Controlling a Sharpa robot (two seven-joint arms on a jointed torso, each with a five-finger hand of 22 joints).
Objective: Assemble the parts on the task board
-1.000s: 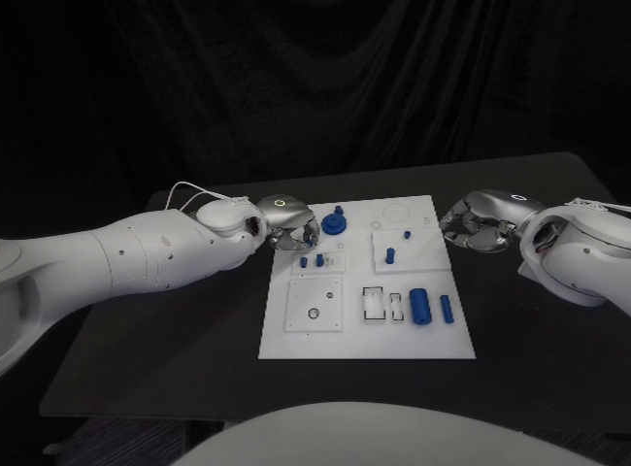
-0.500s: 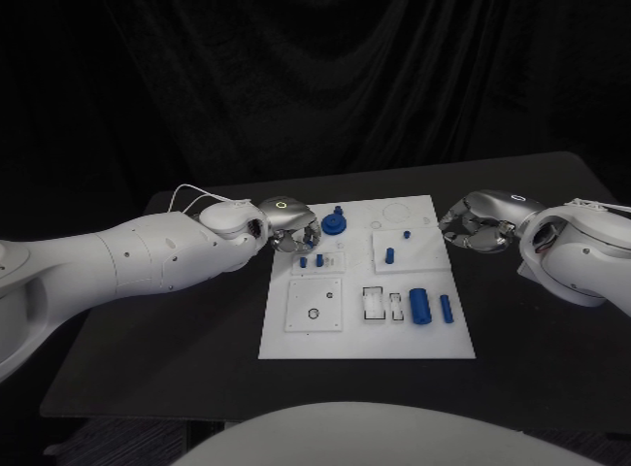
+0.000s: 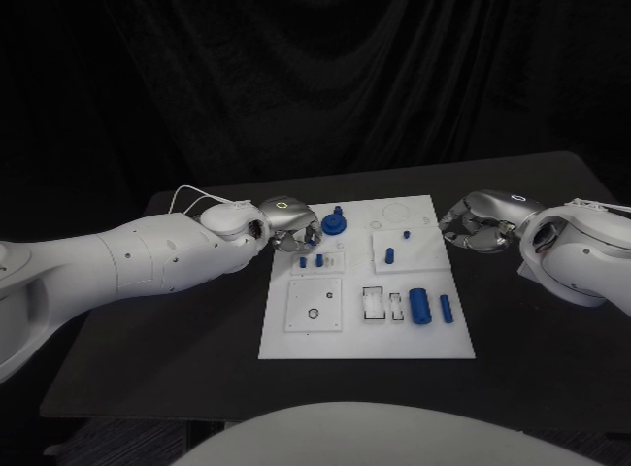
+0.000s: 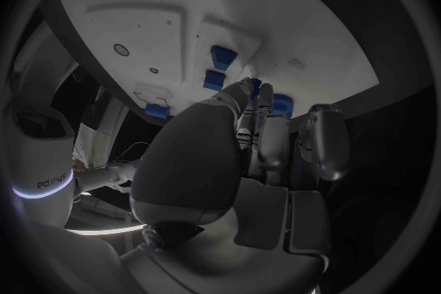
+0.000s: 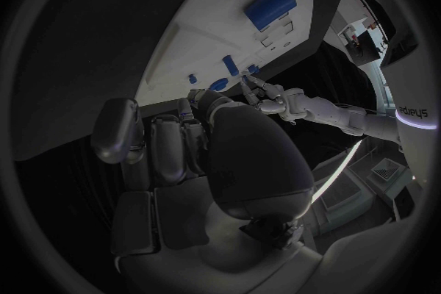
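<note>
The black table (image 3: 148, 374) takes up most of the head view, w/ the white task board (image 3: 347, 335) lying flat in the middle of it. The left arm (image 3: 106, 267) is the big white bulk coming in across the table on the robot's left, and the right arm (image 3: 588, 254) sits over by the board's other side.

Left hand (image 3: 290, 233) is at the far left corner of the board, over its edge. Fingers are curled in close together right beside the round blue part (image 3: 333, 225), which sits near the far end of the board w/ a small blue peg (image 3: 338, 210) just behind it. Can't tell if the hand is actually gripping anything, fingertips are too bunched in the left wrist view (image 4: 250, 128).

Right hand (image 3: 473, 225) hangs just off the board's right edge near the far end, not touching the board afaict. Fingers look curled in, nothing visible in them.

Rest of the parts on the board: fat blue cylinder (image 3: 417, 305) and a thinner blue rod (image 3: 446, 309) side by side toward the near right, a short blue pin (image 3: 390, 256) standing mid board, and two tiny blue pieces (image 3: 312, 260) just near of the left hand. Also a small black ring (image 3: 313, 314) on the near left plate.
</note>
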